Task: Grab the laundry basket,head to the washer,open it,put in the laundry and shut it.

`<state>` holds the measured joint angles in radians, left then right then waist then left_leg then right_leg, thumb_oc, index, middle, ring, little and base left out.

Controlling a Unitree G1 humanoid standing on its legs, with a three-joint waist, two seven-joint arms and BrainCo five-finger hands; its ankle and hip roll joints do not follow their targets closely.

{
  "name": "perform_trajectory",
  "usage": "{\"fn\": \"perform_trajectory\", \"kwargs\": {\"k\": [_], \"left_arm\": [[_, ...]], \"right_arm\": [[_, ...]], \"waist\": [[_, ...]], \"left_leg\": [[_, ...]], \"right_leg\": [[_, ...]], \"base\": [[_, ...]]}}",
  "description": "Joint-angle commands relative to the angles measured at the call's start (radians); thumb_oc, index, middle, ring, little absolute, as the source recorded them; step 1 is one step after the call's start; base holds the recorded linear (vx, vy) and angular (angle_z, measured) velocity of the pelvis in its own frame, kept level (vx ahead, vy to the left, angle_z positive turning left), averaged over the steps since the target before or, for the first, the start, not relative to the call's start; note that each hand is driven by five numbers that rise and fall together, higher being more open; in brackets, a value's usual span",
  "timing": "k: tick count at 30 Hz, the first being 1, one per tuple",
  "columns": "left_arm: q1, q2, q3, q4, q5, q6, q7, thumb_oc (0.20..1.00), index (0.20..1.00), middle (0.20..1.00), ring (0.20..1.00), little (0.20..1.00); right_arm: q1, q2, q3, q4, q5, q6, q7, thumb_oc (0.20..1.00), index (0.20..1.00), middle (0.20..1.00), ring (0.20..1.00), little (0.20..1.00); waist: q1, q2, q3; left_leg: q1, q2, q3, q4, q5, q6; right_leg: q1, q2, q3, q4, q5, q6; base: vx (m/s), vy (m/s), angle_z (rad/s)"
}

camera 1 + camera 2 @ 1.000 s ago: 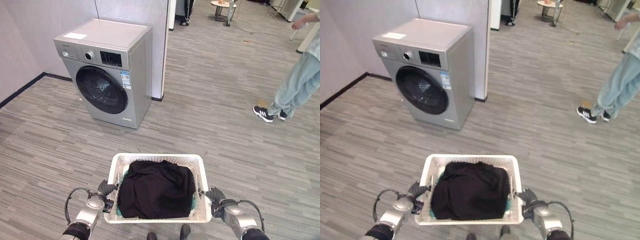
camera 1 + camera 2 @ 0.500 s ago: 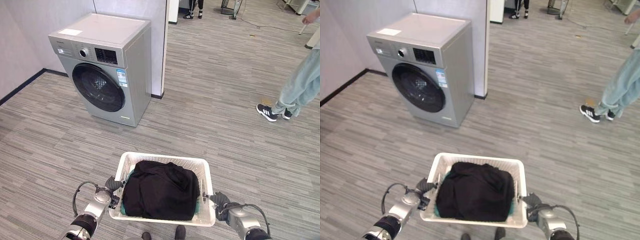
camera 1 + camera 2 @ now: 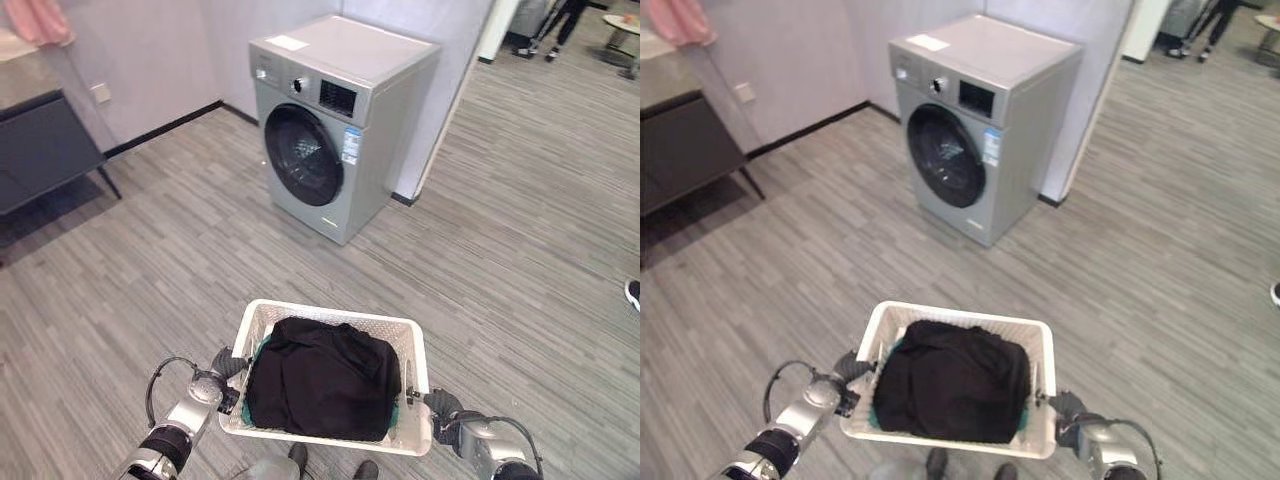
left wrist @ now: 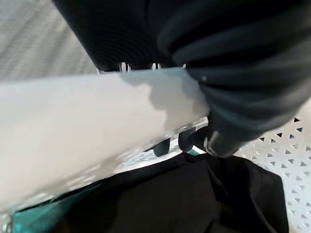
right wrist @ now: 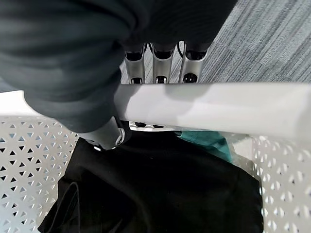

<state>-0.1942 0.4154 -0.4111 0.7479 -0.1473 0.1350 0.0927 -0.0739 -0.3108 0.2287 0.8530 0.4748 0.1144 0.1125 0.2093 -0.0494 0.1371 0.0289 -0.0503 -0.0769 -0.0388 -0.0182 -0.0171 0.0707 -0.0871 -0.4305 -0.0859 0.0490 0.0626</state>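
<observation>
I carry a white perforated laundry basket (image 3: pixel 262 322) in front of me, filled with black laundry (image 3: pixel 322 378) over a bit of teal cloth (image 5: pixel 206 140). My left hand (image 3: pixel 226 364) is curled round the basket's left rim (image 4: pixel 87 126). On the opposite side my right hand (image 3: pixel 443 407) grips the right rim (image 5: pixel 204 109), fingers outside it and thumb inside. The silver front-loading washer (image 3: pixel 335 110) stands ahead against the wall, its round dark door (image 3: pixel 303 155) shut.
A dark cabinet (image 3: pixel 40 145) stands at the left by the wall, with pink cloth (image 3: pixel 40 20) above it. A white wall corner (image 3: pixel 455 90) rises right of the washer. A person's shoe (image 3: pixel 633 292) shows at the right edge; another person (image 3: pixel 548 25) stands far back.
The camera has swung left: the washer now sits near the top centre, the cabinet has come into view and the standing person has slid off the right edge. Both hands keep their hold on the basket.
</observation>
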Motion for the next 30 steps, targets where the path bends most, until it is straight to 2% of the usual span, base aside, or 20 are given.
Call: {"fn": "perform_trajectory", "kwargs": {"k": [1, 6, 10, 14, 21, 24, 28, 30], "left_arm": [[-0.106, -0.003, 0.082, 0.012, -0.11, -0.102, -0.09, 0.2, 0.2, 0.2, 0.2, 0.2], [-0.093, -0.007, 0.097, 0.02, -0.102, -0.102, -0.088, 0.2, 0.2, 0.2, 0.2, 0.2], [-0.06, -0.018, 0.126, 0.024, -0.127, -0.11, -0.079, 0.2, 0.2, 0.2, 0.2, 0.2], [-0.026, -0.006, 0.169, -0.038, -0.142, -0.111, -0.063, 0.2, 0.2, 0.2, 0.2, 0.2], [-0.023, 0.001, 0.185, -0.064, -0.157, -0.116, -0.052, 0.2, 0.2, 0.2, 0.2, 0.2], [-0.018, 0.003, 0.203, -0.076, -0.173, -0.119, -0.041, 0.2, 0.2, 0.2, 0.2, 0.2], [-0.025, 0.006, 0.212, -0.108, -0.182, -0.115, -0.035, 0.2, 0.2, 0.2, 0.2, 0.2], [-0.037, 0.002, 0.203, -0.113, -0.179, -0.113, -0.033, 0.2, 0.2, 0.2, 0.2, 0.2]], "right_arm": [[-0.009, -0.048, -0.046, -0.042, 0.098, -0.026, 0.066, 0.2, 0.2, 0.2, 0.2, 0.2], [-0.031, -0.048, -0.013, -0.025, 0.05, -0.03, 0.068, 0.2, 0.2, 0.2, 0.2, 0.2], [-0.057, -0.024, 0.014, -0.003, 0.022, -0.036, 0.07, 0.2, 0.2, 0.2, 0.2, 0.2], [-0.077, -0.025, 0.027, -0.078, -0.013, -0.034, 0.065, 0.2, 0.2, 0.2, 0.2, 0.2], [-0.082, -0.029, 0.02, -0.119, -0.014, -0.036, 0.056, 0.2, 0.2, 0.2, 0.2, 0.2], [-0.083, -0.032, 0.011, -0.135, -0.012, -0.038, 0.045, 0.2, 0.2, 0.2, 0.2, 0.2], [-0.08, -0.039, -0.002, -0.166, -0.003, -0.045, 0.034, 0.2, 0.2, 0.2, 0.2, 0.2], [-0.08, -0.046, -0.01, -0.172, 0.007, -0.052, 0.023, 0.2, 0.2, 0.2, 0.2, 0.2]], "waist": [[-0.009, -0.004, -0.036], [-0.015, -0.003, -0.031], [-0.037, -0.001, -0.031], [-0.061, 0.01, -0.032], [-0.066, 0.021, -0.036], [-0.063, 0.023, -0.034], [-0.044, 0.015, -0.006], [-0.041, 0.012, 0.015]], "left_leg": [[-0.044, 0.024, -0.001, 0.092, 0.013, -0.039], [-0.04, 0.027, 0.012, 0.093, 0.009, -0.039], [-0.03, 0.034, 0.03, 0.083, 0.001, -0.035], [-0.029, 0.038, 0.045, 0.076, -0.008, -0.029], [-0.026, 0.035, 0.042, 0.081, -0.015, -0.026], [-0.033, 0.034, 0.03, 0.097, -0.017, -0.03], [-0.074, 0.034, -0.013, 0.127, 0.006, -0.055], [-0.111, 0.04, -0.007, 0.143, 0.029, -0.072]], "right_leg": [[0.018, -0.057, -0.013, 0.069, -0.037, 0.105], [0.01, -0.056, 0.001, 0.074, -0.041, 0.103], [0.005, -0.056, 0.021, 0.077, -0.046, 0.098], [-0.012, -0.057, 0.048, 0.09, -0.054, 0.095], [-0.007, -0.055, 0.049, 0.093, -0.065, 0.09], [-0.001, -0.052, 0.04, 0.096, -0.075, 0.084], [-0.004, -0.05, -0.019, 0.117, -0.085, 0.073], [-0.011, -0.054, -0.059, 0.122, -0.084, 0.072]], "base": [[0.0, 0.0, 0.0], [0.0, 0.002, -0.05], [0.01, 0.003, -0.04], [0.0, 0.008, -0.15], [0.0, 0.0, -0.06], [0.0, -0.03, 0.05], [-0.05, -0.059, 0.32], [-0.12, -0.04, 0.65]]}}
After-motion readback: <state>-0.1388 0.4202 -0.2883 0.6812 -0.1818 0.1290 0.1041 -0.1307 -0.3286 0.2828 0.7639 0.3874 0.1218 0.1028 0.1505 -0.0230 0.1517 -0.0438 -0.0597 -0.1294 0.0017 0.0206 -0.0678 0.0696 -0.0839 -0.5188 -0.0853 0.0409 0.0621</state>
